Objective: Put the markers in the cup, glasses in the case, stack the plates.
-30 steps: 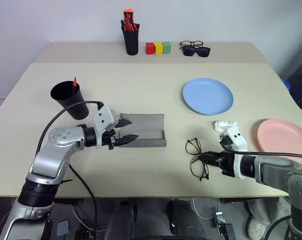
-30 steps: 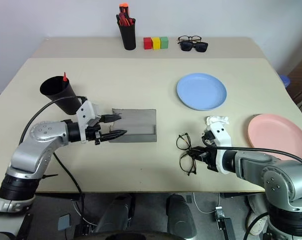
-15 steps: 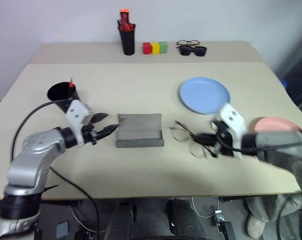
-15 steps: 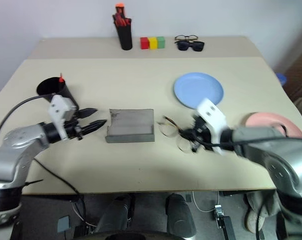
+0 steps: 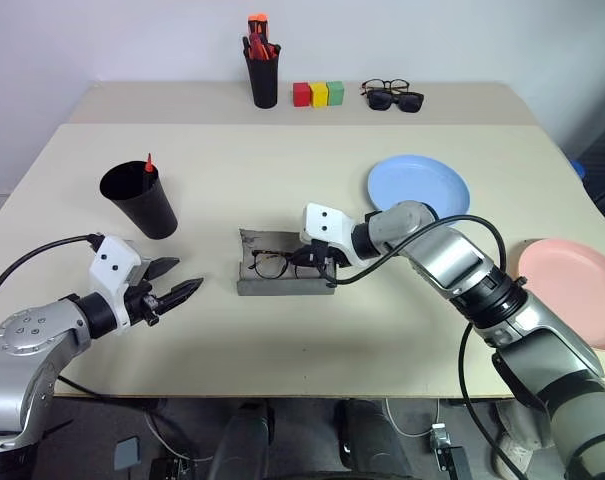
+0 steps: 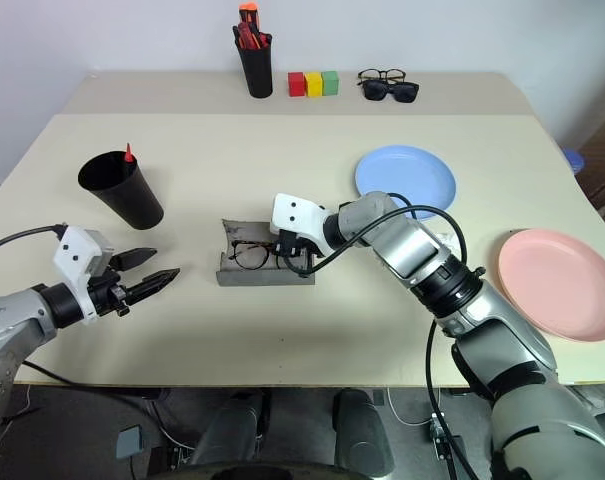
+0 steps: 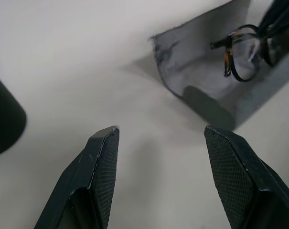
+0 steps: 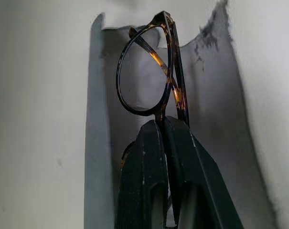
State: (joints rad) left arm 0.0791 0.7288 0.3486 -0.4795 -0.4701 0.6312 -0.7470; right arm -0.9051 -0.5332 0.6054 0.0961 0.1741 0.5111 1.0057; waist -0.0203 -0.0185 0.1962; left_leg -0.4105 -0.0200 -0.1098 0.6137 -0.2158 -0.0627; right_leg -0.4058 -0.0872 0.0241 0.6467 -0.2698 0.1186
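Right wrist view tells you the main bit: your right gripper (image 8: pixel 165 126) has its jaws clamped on the glasses (image 8: pixel 149 76), holding them over the open grey case (image 8: pixel 206 95). From the head camera you can see the glasses sitting inside the case (image 5: pixel 285 268), mid table. Your left gripper (image 5: pixel 172 285) hangs off to the case's left, jaws apart, nothing in them. The cup (image 5: pixel 139 199) stands behind it with a red marker (image 5: pixel 148 163) tip poking out. The blue plate (image 5: pixel 418 191) and pink plate (image 5: pixel 572 290) lie well apart on your right side, not stacked.
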